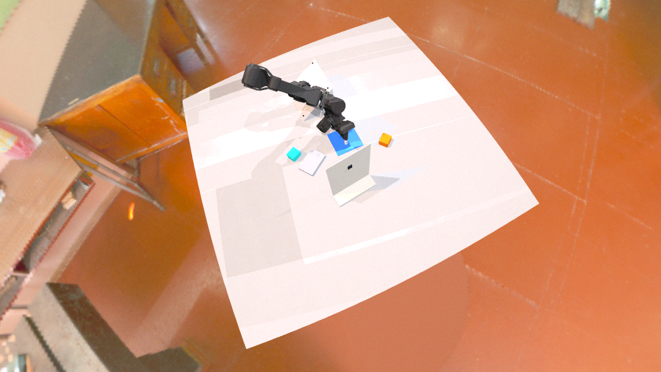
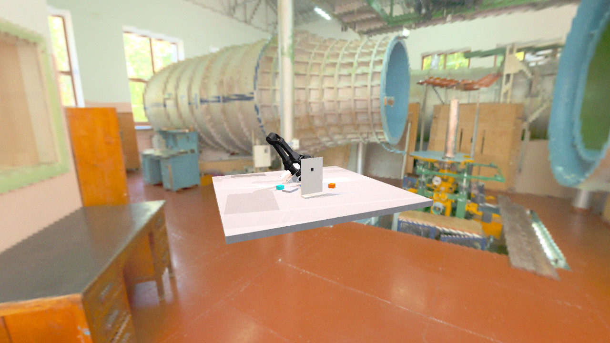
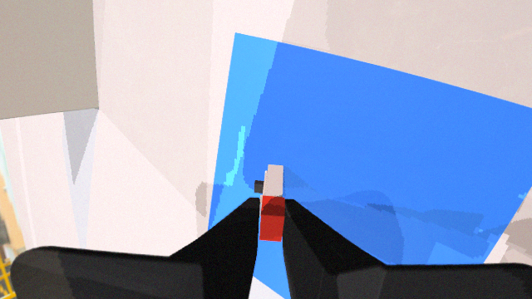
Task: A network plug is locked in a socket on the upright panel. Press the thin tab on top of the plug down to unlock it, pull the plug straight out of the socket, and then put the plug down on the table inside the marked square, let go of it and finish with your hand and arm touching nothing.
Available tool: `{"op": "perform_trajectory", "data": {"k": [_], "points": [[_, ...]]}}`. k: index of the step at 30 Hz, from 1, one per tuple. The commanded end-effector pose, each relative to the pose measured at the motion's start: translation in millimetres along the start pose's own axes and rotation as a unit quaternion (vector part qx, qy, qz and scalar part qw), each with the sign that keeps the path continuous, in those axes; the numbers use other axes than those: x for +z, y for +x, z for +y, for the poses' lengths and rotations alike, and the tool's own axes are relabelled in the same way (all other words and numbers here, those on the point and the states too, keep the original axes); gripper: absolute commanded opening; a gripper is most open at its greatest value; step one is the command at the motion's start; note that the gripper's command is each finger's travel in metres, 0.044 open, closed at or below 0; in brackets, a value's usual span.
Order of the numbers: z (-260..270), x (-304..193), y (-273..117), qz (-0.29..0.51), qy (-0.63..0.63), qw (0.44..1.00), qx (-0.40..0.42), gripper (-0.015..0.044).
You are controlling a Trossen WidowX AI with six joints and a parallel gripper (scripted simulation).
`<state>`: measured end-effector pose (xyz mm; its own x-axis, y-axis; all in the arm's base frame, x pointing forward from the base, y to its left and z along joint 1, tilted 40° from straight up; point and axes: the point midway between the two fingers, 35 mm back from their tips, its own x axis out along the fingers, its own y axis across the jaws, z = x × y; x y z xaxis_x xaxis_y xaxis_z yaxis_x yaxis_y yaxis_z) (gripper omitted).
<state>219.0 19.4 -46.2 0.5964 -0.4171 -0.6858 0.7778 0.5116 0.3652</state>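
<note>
The plug (image 3: 273,187) (image 1: 345,142) has a pale front, a red part and a small dark piece at its side. My gripper (image 3: 270,208) (image 1: 345,138) points down and is shut on the plug, one black finger against each side. The plug is over the marked blue square (image 3: 374,124) (image 1: 335,139), near its panel-side edge and low; whether its underside touches the table cannot be told. The upright panel (image 1: 339,177) (image 2: 311,182) (image 3: 46,54) stands beside the square, with its dark socket (image 1: 349,167) (image 2: 312,169) empty. The gripper is hidden behind the panel in the exterior view.
An orange block (image 1: 384,139) (image 2: 331,185) lies on one side of the square. A flat grey slab (image 1: 312,163) (image 2: 289,190) and a cyan block (image 1: 293,154) (image 2: 279,187) lie on the other. A white slanted board (image 1: 315,72) stands behind the arm.
</note>
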Motion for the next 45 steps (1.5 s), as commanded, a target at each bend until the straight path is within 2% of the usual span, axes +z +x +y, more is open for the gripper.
{"op": "perform_trajectory", "data": {"k": [1, 3, 45], "points": [[0, 0, 0, 0.0, 0.0, 1.0, 0.0, 0.0105], [0, 0, 0, 0.0, 0.0, 1.0, 0.0, 0.0156], [-3, -3, -30, 0.003, -0.002, 1.0, -0.004, 0.0156]]}}
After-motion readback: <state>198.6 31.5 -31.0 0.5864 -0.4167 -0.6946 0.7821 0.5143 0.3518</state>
